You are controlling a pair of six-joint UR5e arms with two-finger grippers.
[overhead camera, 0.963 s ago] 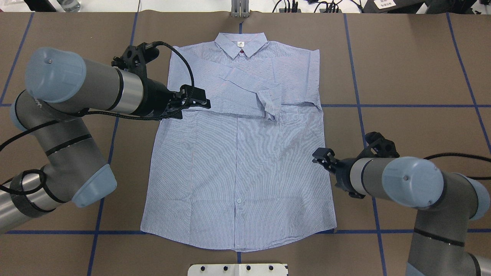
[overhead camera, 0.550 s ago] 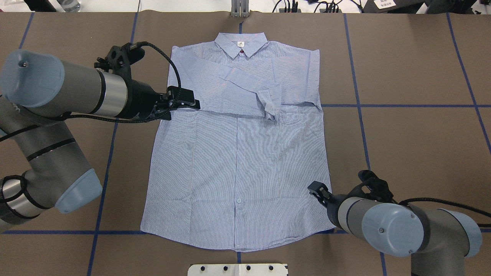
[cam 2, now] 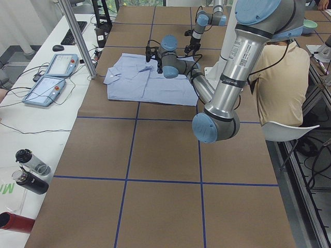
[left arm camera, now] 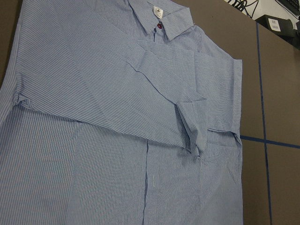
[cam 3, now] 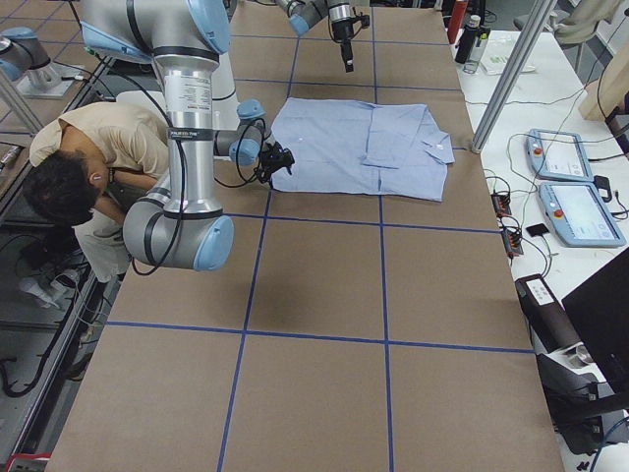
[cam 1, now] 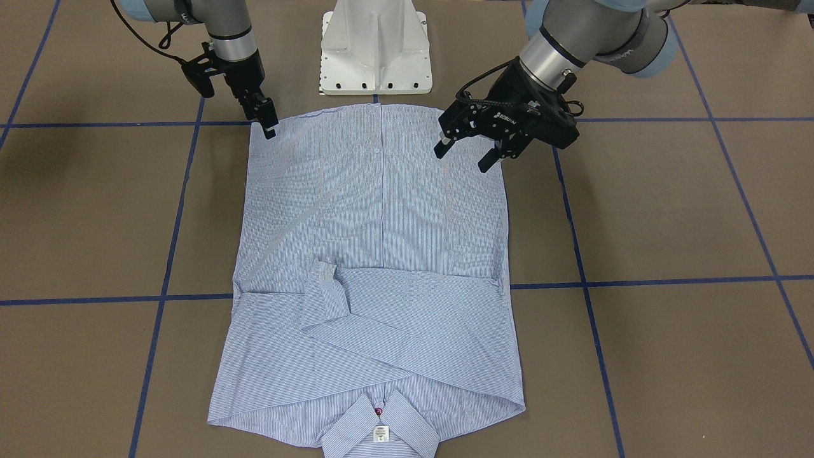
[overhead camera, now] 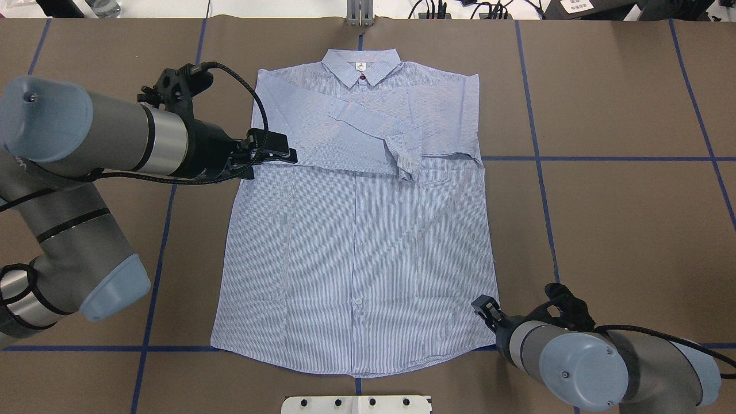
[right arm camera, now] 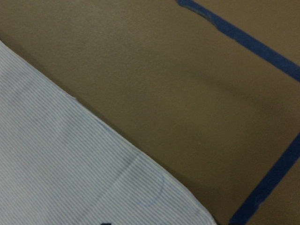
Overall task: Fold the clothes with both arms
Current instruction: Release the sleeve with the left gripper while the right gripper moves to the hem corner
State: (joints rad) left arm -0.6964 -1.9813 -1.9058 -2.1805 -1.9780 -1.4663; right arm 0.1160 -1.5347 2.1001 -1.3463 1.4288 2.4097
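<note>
Light blue striped cloth, the shirt (overhead camera: 356, 230), is spread face up on the brown table (overhead camera: 621, 190), sleeves folded across its chest. The left gripper (cam 1: 467, 152) is held spread above the shirt's left side. The right gripper (cam 1: 267, 124), at the shirt's right hem corner, is open, pinching nothing.

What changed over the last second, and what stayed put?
The right tool travelled down the shirt's right edge to its bottom hem corner. The left tool drew back slightly towards the shirt's left edge. Neither grasped anything. The shirt, sleeves folded across the chest, lies unchanged.
</note>
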